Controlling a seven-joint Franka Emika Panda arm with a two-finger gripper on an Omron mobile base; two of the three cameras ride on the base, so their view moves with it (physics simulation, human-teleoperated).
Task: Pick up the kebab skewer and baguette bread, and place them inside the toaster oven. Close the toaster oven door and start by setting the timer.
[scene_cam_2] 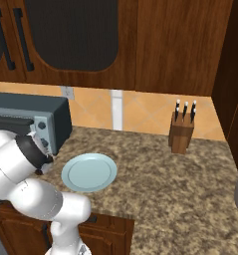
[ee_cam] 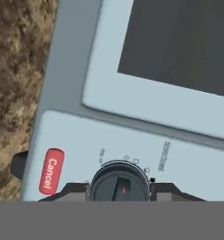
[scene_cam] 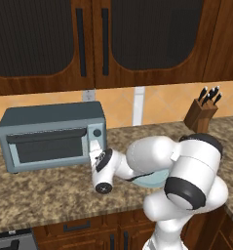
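Item: boxy grey-blue metal toaster oven [scene_cam: 49, 136], standing on the speckled brown stone counter [scene_cam: 49, 190] against the tan tiled wall, under dark wooden cabinets. Its wide grey-blue framed door with dark glass window [scene_cam: 46, 147] stands upright and shut against the oven front, bar handle along its top. Item: white arm's two-finger gripper [ee_cam: 119, 191], pressed up to the oven's right-hand control panel; in the hand view its 2 dark finger tips sit either side of a round dark grey timer knob [ee_cam: 119, 185], beside a red oblong "Cancel" button [ee_cam: 50, 171]. The fingers look closed around the knob, though real contact cannot be told. Item: round pale blue plate [scene_cam_2: 89, 172], bare, on the counter just right of the oven; skewer and bread are not on it, so presumably inside the oven. Item: wooden knife block [scene_cam_2: 181, 130], well apart to the right. Step in hand, as judged: the last one, setting the timer. Next move calls for a firm pinch and a turn of the wrist without slipping off the dial.
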